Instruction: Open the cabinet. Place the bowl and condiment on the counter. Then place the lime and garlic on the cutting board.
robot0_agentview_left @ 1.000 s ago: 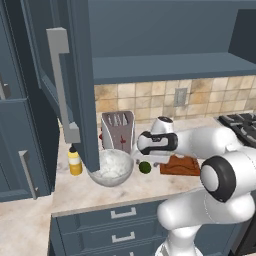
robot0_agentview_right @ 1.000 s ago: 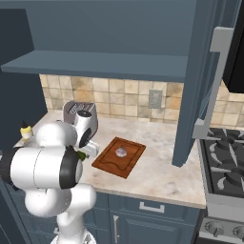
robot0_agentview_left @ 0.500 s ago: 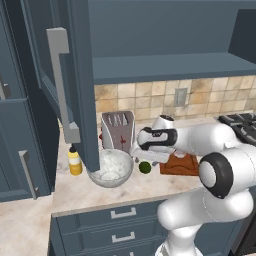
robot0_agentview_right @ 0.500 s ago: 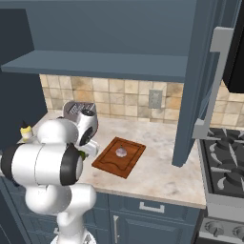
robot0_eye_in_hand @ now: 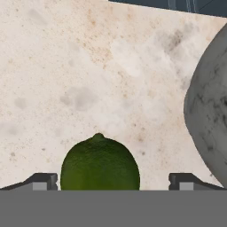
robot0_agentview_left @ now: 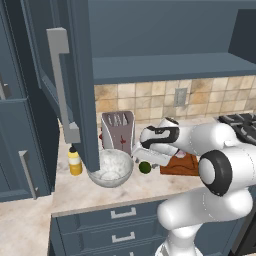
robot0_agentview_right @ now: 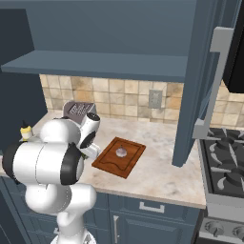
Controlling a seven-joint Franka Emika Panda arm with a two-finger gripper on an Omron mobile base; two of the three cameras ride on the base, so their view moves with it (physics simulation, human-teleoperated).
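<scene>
Lime (robot0_eye_in_hand: 99, 163) on the counter (robot0_eye_in_hand: 66, 66), seen from the hand view between the two finger tips (robot0_eye_in_hand: 42, 181) of the gripper (robot0_eye_in_hand: 113, 181) — jaws spread wide, holding nothing, one tip to either side of the fruit. The lime is nearly round, with no marked long axis; its small nub points toward the top of that view. From the left base view the lime (robot0_agentview_left: 145, 167) lies just beside the bowl (robot0_agentview_left: 111, 170), between it and the cutting board (robot0_agentview_left: 182, 165). The garlic (robot0_agentview_right: 121, 152) rests on the board — near its middle. The condiment (robot0_agentview_left: 75, 162) stands upright left of the bowl. The cabinet door (robot0_agentview_left: 75, 80) hangs open above the bowl.
</scene>
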